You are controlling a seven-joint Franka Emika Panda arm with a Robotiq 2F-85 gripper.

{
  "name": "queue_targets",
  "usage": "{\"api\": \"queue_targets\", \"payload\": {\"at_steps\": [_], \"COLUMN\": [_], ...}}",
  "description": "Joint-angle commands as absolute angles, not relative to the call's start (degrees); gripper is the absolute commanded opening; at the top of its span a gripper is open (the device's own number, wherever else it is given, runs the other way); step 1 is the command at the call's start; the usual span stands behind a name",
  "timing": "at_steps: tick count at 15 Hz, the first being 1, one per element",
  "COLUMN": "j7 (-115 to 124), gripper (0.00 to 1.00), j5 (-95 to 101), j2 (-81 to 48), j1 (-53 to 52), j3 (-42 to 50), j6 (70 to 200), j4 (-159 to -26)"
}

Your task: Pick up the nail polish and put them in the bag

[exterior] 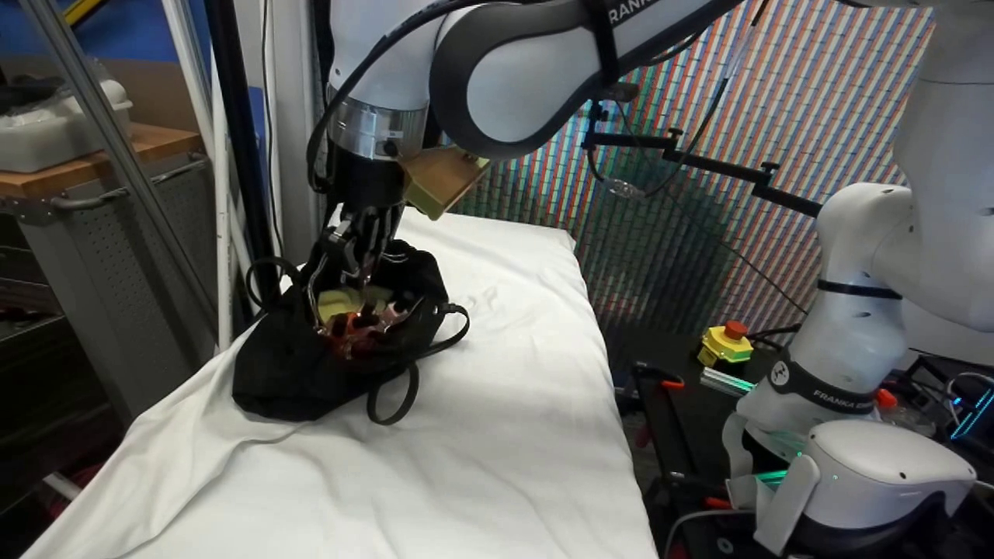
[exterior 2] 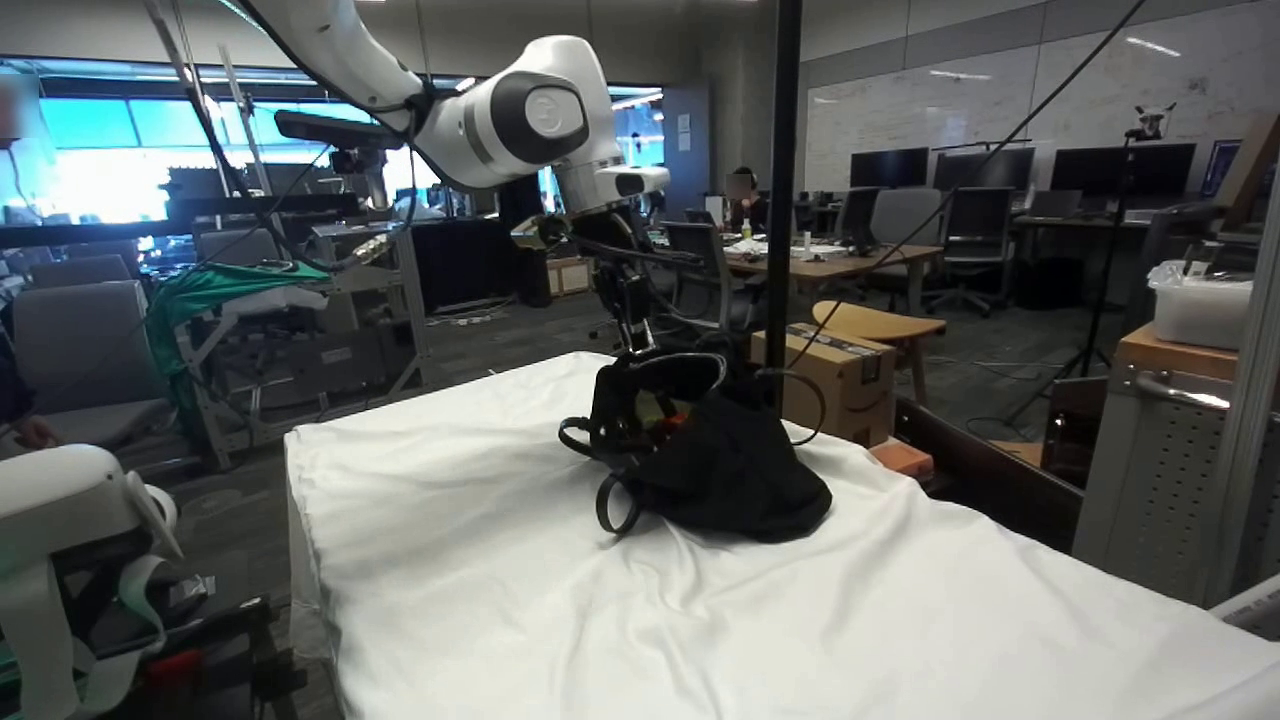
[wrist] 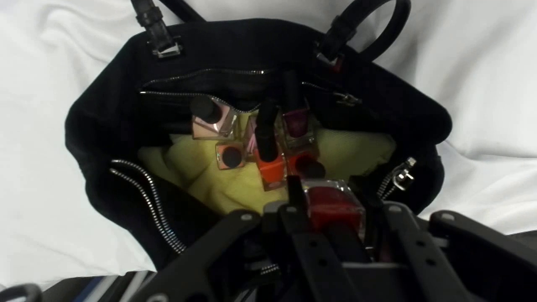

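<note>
The black bag lies open on the white cloth, its yellow inside showing. Within it rest several nail polish bottles, among them an orange one, a dark purple one and a pale pink one. My gripper is shut on a dark red nail polish bottle, its black cap pointing back toward the palm. In an exterior view the gripper reaches down into the mouth of the bag. Another exterior view shows the fingertips just behind the bag's rim, partly hidden.
White cloth covers the table. The bag's looped handles spread onto the cloth, and a further strap arches up beside the bag. A dark pole stands behind the table. A grey cabinet is close to the table's side.
</note>
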State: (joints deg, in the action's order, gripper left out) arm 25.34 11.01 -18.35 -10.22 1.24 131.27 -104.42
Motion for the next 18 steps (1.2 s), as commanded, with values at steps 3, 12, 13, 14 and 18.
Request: {"api": "queue_targets", "payload": {"at_steps": [3, 12, 13, 14, 18], "j7": [23.59, 21.14, 20.95, 20.86, 20.65], "gripper": [0.15, 0.15, 0.65, 0.66, 0.9], "j5": [11.41, 10.67, 10.56, 10.53, 10.68], "j2": [-22.78, -30.14, -30.51, -30.88, -30.9], "j1": [-8.13, -6.72, -6.64, -6.64, -6.83], "j3": [2.31, 3.25, 3.33, 3.42, 3.59], "j6": [130.56, 129.1, 128.79, 128.66, 128.0], "j4": [-98.38, -90.86, -90.23, -89.76, -89.34]}}
